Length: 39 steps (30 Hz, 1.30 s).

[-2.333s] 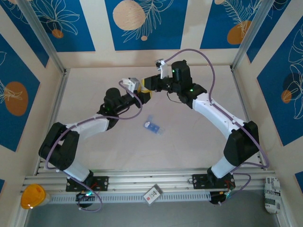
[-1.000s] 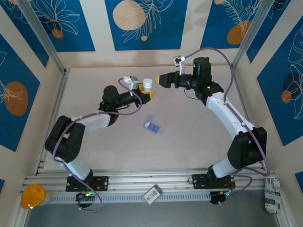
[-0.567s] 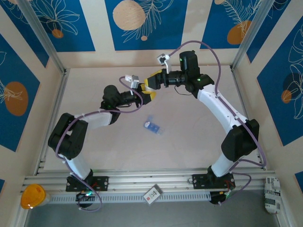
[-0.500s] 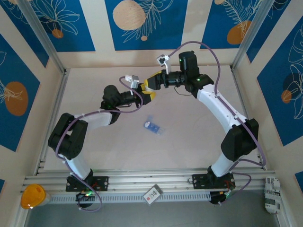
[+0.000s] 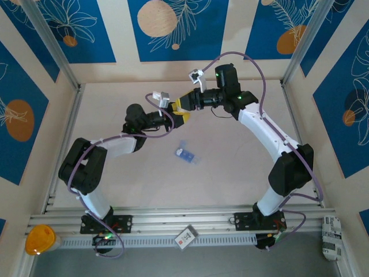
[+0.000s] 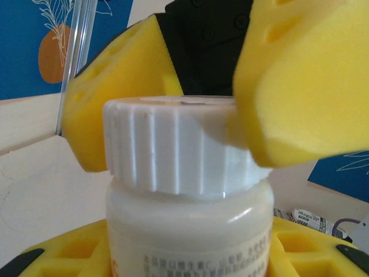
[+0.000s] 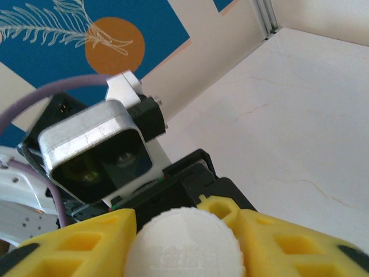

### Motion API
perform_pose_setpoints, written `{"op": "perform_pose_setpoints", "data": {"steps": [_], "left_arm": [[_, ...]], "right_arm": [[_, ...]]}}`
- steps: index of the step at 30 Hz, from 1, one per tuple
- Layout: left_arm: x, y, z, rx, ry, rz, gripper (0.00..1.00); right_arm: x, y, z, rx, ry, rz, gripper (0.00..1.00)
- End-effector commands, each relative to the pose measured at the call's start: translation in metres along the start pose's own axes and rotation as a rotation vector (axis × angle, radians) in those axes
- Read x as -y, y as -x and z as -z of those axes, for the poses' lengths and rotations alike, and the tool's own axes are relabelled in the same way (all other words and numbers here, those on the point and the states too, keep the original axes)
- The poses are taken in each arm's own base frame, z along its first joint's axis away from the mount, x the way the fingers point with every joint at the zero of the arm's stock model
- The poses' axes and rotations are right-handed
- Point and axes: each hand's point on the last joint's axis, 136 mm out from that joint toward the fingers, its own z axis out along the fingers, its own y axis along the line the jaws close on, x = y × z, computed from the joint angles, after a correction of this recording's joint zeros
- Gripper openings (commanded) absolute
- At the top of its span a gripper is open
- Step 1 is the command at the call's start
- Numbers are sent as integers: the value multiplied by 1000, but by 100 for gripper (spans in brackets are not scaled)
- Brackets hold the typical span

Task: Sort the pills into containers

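Observation:
My left gripper (image 5: 177,115) is shut on the body of a white pill bottle (image 6: 190,231) and holds it upright above the far middle of the table. My right gripper (image 5: 184,104) reaches in from the right, and its yellow fingers (image 6: 311,86) are closing on both sides of the bottle's ribbed white cap (image 7: 184,245). The cap (image 6: 179,144) sits on the bottle. The blue translucent pill box, the containers (image 5: 185,154), lies on the table in front of both grippers, apart from them. The pills are hidden.
An orange-lidded jar (image 5: 39,239) stands outside the front rail at the left. A small card (image 5: 185,236) lies on the rail and a white packet (image 5: 331,235) at the right. Metal frame posts (image 5: 52,43) stand at the far corners.
My right gripper swung back left from a spot off to the right, came over the bottle and is closing on its cap. The left arm kept holding the bottle in place.

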Motion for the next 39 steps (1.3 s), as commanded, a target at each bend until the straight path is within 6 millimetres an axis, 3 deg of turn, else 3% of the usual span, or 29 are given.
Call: {"op": "perform_pose_setpoints", "data": {"steps": [1, 8, 17, 22, 29, 33, 34, 35, 39], "left_arm": [[9, 23, 0, 39, -40, -76, 0], [5, 27, 1, 51, -2, -91, 0], [6, 42, 1, 78, 180, -221, 0], [11, 42, -2, 52, 224, -281, 0], [8, 36, 0, 44, 236, -274, 0], [4, 32, 2, 48, 256, -263, 24], [3, 29, 3, 47, 258, -258, 73], [3, 27, 3, 46, 257, -255, 100], [2, 14, 8, 30, 261, -237, 100]], "right_arm": [[1, -4, -4, -15, 2, -11, 39], [4, -10, -10, -4, -84, -28, 27], [19, -28, -29, 83, -289, -84, 20], [17, -34, -40, 86, -297, -100, 17], [14, -27, -31, 101, -253, -88, 17], [18, -25, -21, 123, -251, -97, 16], [23, -24, -18, 132, -263, -104, 16], [27, -23, -15, 145, -278, -113, 16], [48, -22, 0, 186, -340, -156, 16]]}}
